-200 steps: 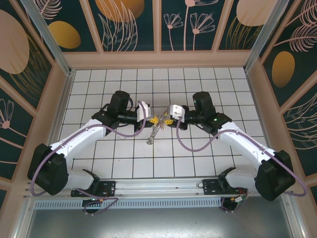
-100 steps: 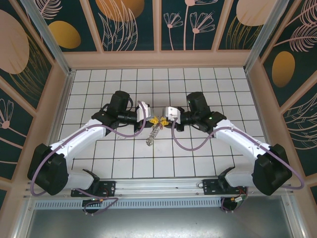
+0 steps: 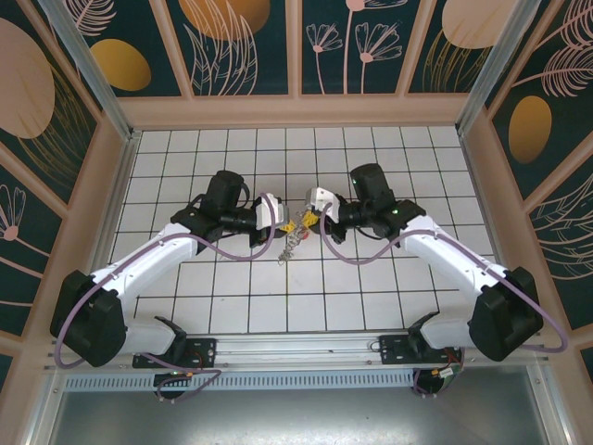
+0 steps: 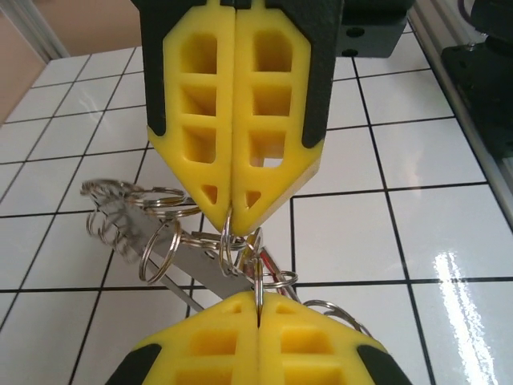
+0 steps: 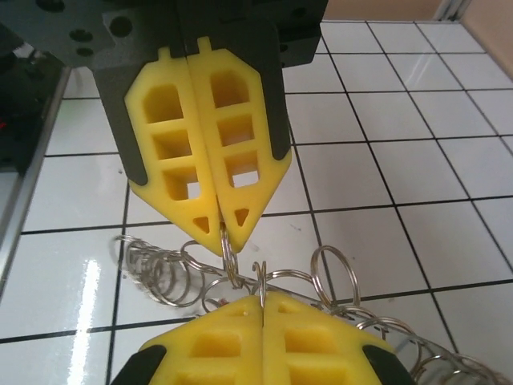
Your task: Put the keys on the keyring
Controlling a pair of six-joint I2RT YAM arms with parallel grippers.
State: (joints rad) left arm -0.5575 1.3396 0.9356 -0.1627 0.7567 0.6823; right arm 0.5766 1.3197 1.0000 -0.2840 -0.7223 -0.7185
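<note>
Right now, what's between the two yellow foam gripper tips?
Small metal rings fringing the grey-brown band keyring span the gap between left gripper and right gripper, each pinching one; clearest in the left wrist view.

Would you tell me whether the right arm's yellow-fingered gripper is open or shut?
Shut: the right gripper has its jaws pressed together, pinching a thin metal ring.

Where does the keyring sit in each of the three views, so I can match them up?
Top external: the keyring is near the picture's centre, where the two arms meet.
Left wrist: left of centre, small rings fanning out beside the yellow fingers.
Right wrist: across the lower half, from left to the bottom right corner.
Shared landmark: two pairs of yellow fingers, tip to tip, shut on its rings.
</note>
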